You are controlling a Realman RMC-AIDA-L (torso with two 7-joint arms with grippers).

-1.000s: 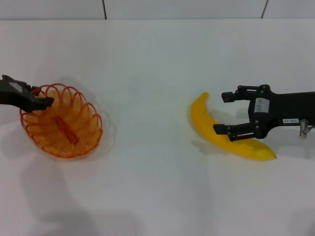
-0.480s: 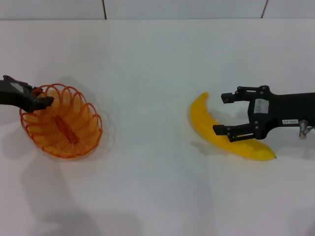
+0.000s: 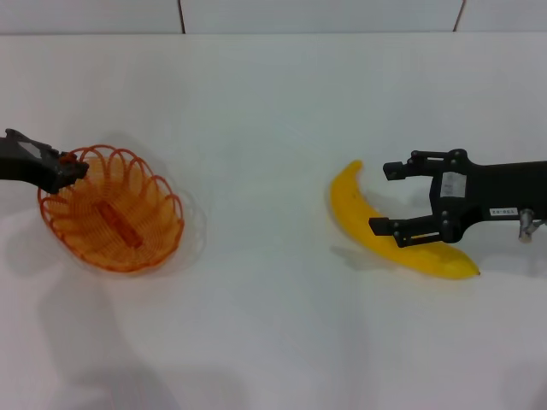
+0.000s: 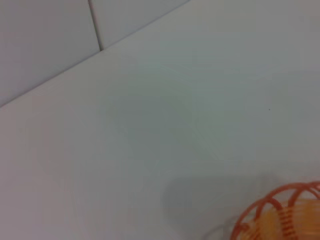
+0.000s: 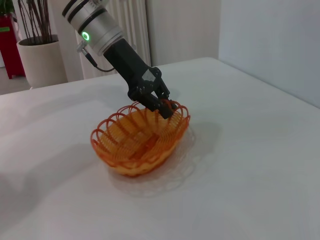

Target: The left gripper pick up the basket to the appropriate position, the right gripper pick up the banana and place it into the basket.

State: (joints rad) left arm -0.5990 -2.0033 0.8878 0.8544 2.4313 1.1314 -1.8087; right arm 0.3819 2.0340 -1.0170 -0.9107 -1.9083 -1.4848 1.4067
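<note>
The orange wire basket [image 3: 111, 212] is at the table's left, and my left gripper [image 3: 73, 172] is closing on the far-left part of its scalloped rim. The right wrist view shows the same, with the left gripper [image 5: 162, 106] closing on the rim of the basket [image 5: 135, 145]. A corner of the basket [image 4: 280, 215] shows in the left wrist view. The yellow banana [image 3: 359, 218] lies on the table at the right. My right gripper [image 3: 381, 197] is open at its right half, with the lower finger over the banana's body and the upper finger beyond it.
The white table [image 3: 273, 325] runs back to a tiled wall [image 3: 256, 15]. Beyond the table's left side stand a potted plant [image 5: 40, 57] and a radiator [image 5: 131, 25].
The basket has shifted slightly to the right with the left gripper closing on its rim. The right gripper and the banana have not moved.
</note>
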